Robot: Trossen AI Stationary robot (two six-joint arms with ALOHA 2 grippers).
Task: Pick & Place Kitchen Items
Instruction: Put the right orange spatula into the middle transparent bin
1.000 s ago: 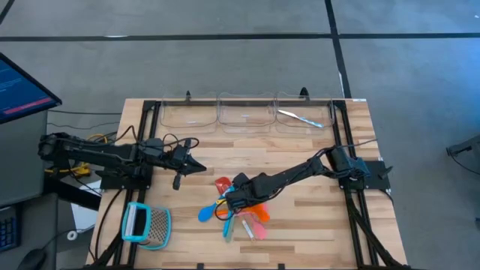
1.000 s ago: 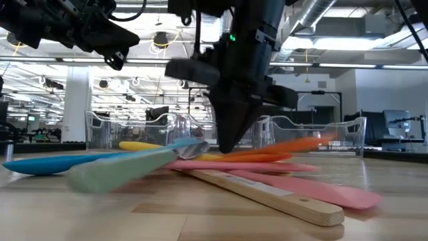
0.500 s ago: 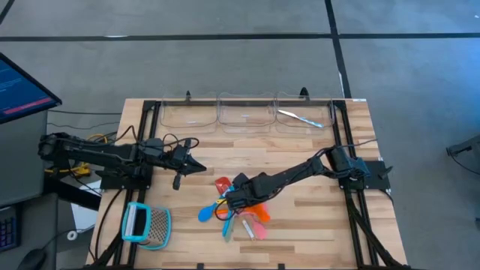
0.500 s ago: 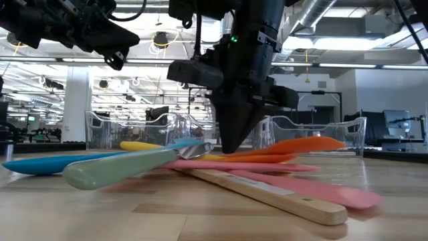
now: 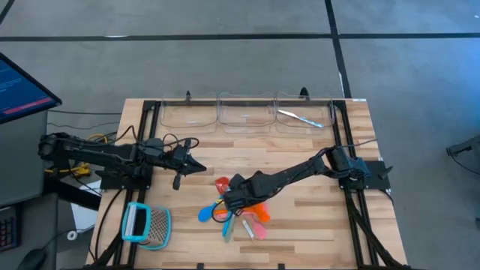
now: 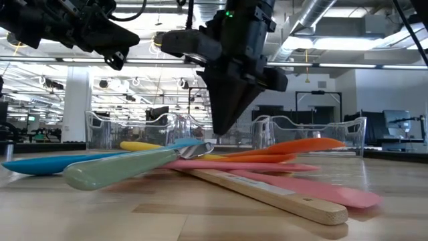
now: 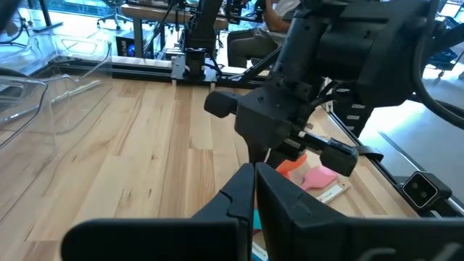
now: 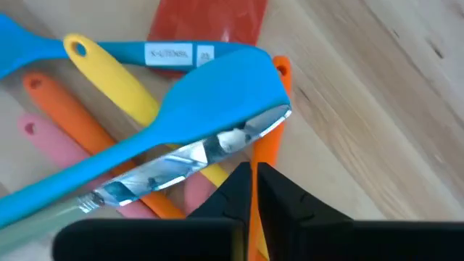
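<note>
Both arms are matte black, built of boxy segments joined by rounded housings. The left arm (image 5: 112, 154) carries loose black cables looping over its wrist, with yellow wiring bunched at its base, just off the worktop (image 5: 300, 217). The right arm (image 5: 300, 172) is slimmer, a thin cable trailing from its shoulder. A small green light glows high on its wrist block (image 6: 231, 13).

Three clear bins (image 5: 246, 112) along the table's far edge, one mesh tool (image 5: 145, 224), two arms.

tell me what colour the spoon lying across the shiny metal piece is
Blue spoon, clearest in the right wrist view.
</note>
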